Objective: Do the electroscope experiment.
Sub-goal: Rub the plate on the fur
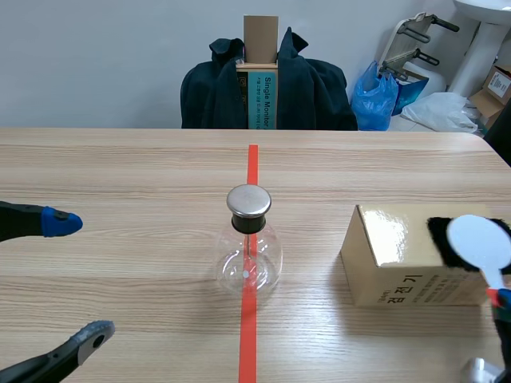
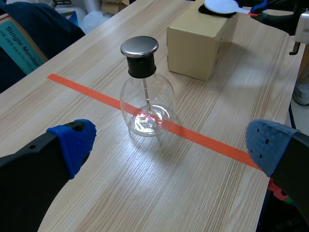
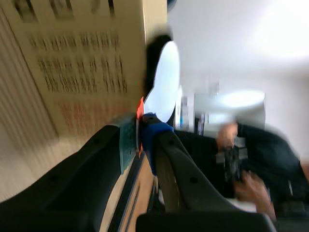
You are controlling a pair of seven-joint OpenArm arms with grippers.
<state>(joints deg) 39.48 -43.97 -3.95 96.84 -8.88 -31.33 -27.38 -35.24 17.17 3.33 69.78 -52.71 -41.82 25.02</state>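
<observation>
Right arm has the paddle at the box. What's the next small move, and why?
Probably rub the paddle back and forth on the black cloth atop the box. The right gripper is shut on its handle with the disc over the cloth, while the cap of the flask stands apart, so charging seems to come before any approach.

electroscope flask (image 1: 249,259) upright on tape line (image 1: 252,163) | white paddle (image 1: 479,243) over box (image 1: 391,255), probably touching | left gripper (image 1: 80,279) fingers apart

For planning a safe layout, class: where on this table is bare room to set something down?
Bare wood lies between the left pincer and the flask, and across the far half of the table. Crowded: the box, paddle and right pincer.
</observation>
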